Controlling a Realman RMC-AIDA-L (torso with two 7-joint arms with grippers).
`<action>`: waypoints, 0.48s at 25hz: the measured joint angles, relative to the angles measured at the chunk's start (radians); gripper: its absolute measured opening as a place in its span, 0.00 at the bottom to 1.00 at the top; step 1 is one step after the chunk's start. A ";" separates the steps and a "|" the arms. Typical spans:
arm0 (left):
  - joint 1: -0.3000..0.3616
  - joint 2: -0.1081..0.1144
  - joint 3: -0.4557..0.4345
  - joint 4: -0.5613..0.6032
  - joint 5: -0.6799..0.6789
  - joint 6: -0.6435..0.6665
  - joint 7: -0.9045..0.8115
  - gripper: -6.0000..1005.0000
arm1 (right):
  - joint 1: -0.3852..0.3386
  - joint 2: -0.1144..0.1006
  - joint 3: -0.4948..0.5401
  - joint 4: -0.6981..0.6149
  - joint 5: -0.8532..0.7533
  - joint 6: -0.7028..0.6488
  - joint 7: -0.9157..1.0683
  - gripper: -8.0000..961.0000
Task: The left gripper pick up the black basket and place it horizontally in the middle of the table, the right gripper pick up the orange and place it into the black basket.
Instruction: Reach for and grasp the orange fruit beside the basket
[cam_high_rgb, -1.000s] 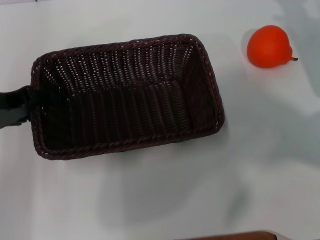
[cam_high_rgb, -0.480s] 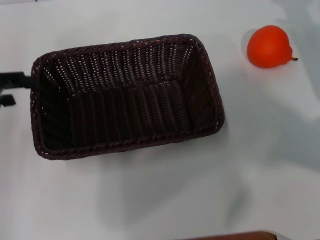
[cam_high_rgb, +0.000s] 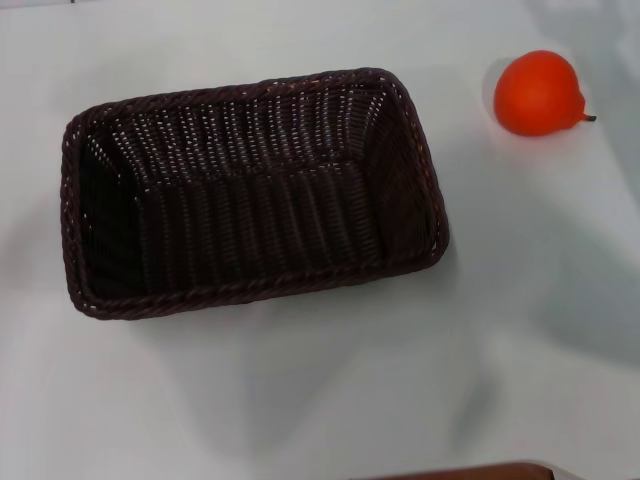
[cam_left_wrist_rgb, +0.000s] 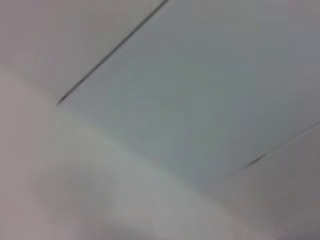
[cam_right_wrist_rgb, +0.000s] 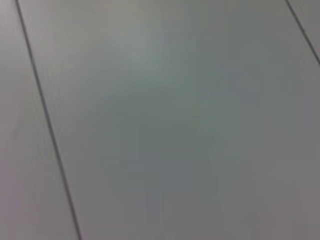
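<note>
The black basket (cam_high_rgb: 250, 190) lies lengthwise across the middle of the white table (cam_high_rgb: 320, 400) in the head view, upright and with nothing inside. The orange (cam_high_rgb: 538, 92) rests on the table at the far right, well apart from the basket, its short stem pointing right. Neither gripper shows in any view. Both wrist views show only pale flat panels with thin dark seams.
A brown edge (cam_high_rgb: 470, 472) peeks in at the bottom of the head view. Soft shadows fall on the table below the basket and along the right side.
The left gripper, at the basket's left rim a second ago, let go and pulled off to the left out of view. Basket and orange have not moved.
</note>
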 joint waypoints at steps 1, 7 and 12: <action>-0.002 0.000 -0.027 0.031 -0.037 0.000 0.054 0.71 | -0.011 0.001 -0.014 -0.002 0.000 0.003 0.002 0.95; -0.004 0.001 -0.138 0.216 -0.250 0.000 0.428 0.71 | -0.043 0.004 -0.065 -0.068 0.000 0.013 0.001 0.95; 0.004 -0.002 -0.175 0.330 -0.345 0.004 0.701 0.71 | -0.047 0.002 -0.118 -0.118 -0.001 -0.010 -0.009 0.95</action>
